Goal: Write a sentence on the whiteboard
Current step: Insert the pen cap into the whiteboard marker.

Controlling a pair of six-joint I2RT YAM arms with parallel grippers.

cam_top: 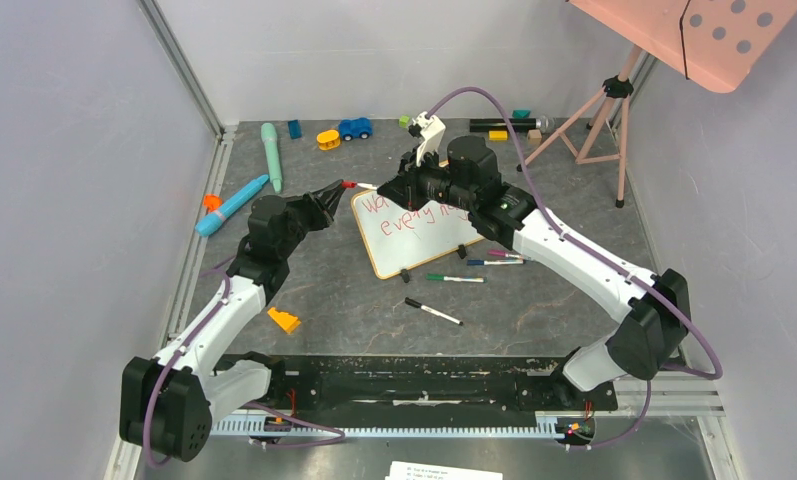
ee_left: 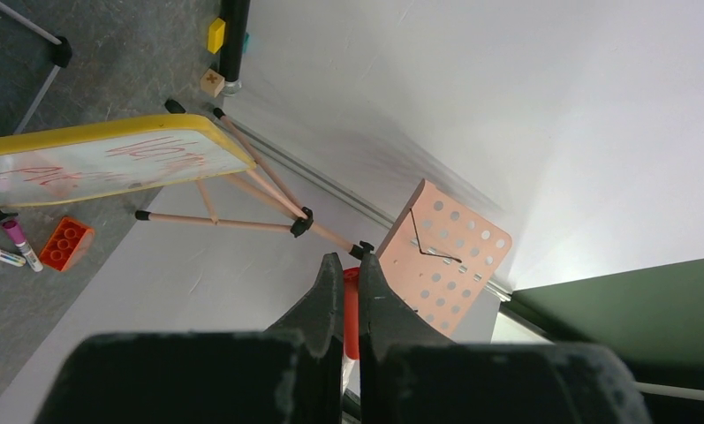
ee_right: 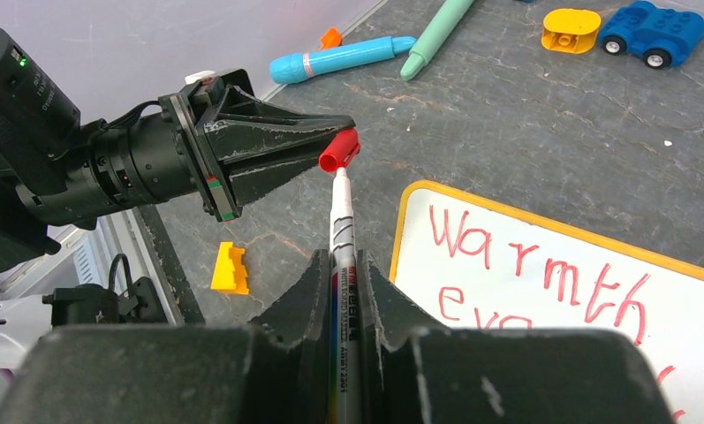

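Observation:
The whiteboard (cam_top: 429, 240) lies tilted at mid-table on its small black feet, and its yellow frame (ee_right: 401, 238) shows in the right wrist view. The sentence (ee_right: 525, 256) in red reads "Warmth" over a partly hidden second line; my right arm covers the rest from above. My right gripper (ee_right: 342, 261) is shut on a white marker (ee_right: 341, 216) pointing left off the board's corner. My left gripper (ee_left: 350, 265) is shut on the red cap (ee_right: 339, 150), whose mouth meets the marker's tip. From above, cap (cam_top: 349, 184) and marker bridge the two grippers.
Four loose markers (cam_top: 454, 278) (cam_top: 433, 311) (cam_top: 494, 261) lie just in front of the board, and a yellow block (cam_top: 283, 320) sits by the left arm. Blue (cam_top: 232, 205) and green (cam_top: 271, 155) toy pens and a toy car (cam_top: 354, 128) lie at the back left. A pink dotted panel (cam_top: 704, 35) on a tripod (cam_top: 599, 120) stands at the back right.

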